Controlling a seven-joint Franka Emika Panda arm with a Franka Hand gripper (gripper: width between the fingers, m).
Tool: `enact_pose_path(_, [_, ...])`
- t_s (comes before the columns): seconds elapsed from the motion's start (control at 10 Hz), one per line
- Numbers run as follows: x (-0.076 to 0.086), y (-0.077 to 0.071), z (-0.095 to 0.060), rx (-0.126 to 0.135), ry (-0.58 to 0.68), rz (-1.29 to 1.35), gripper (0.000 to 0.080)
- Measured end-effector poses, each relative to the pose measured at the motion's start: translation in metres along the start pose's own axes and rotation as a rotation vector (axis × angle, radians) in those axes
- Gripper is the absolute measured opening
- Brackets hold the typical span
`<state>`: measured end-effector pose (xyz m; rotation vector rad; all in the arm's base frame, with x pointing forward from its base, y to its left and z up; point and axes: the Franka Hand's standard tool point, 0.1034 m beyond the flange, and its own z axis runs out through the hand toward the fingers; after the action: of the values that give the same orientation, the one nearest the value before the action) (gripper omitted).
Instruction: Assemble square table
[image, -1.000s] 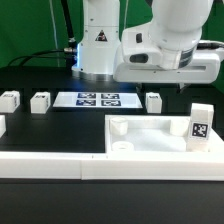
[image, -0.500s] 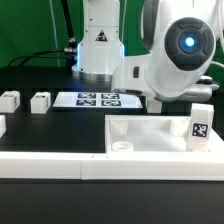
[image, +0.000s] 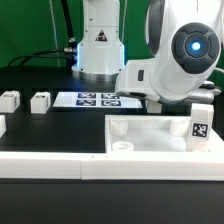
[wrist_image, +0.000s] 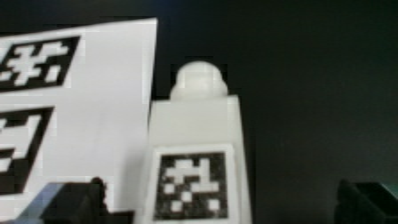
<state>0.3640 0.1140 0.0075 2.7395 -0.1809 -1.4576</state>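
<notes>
Exterior view: bright, even light is washing detail from the white plastic square slab with raised rim (image: 160, 141); faint shadows are pooling inside it. Wrist view: the stubby white tagged leg (wrist_image: 192, 130) and flat white marker board (wrist_image: 116, 118) are showing blurred.

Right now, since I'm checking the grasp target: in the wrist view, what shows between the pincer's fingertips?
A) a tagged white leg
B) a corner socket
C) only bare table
A: a tagged white leg lies between the tips of the open pincer, beside the marker board.
</notes>
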Motion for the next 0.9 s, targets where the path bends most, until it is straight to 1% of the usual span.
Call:
enact_pose_path(0.5, [0.0018,0.0036,0.0014,0.006,0.002,0.008,0.0649])
enact_pose_path(0.7, [0.0022,0.0050,0.0010,0.009,0.002,0.010,0.0387])
enact_pose_path(0.8, [0.0024,0.0055,0.0008,0.011,0.002,0.011,0.0387])
enact_pose_path(0.9, [0.0025,0.0060,0.0006,0.012,0.002,0.012,0.0288])
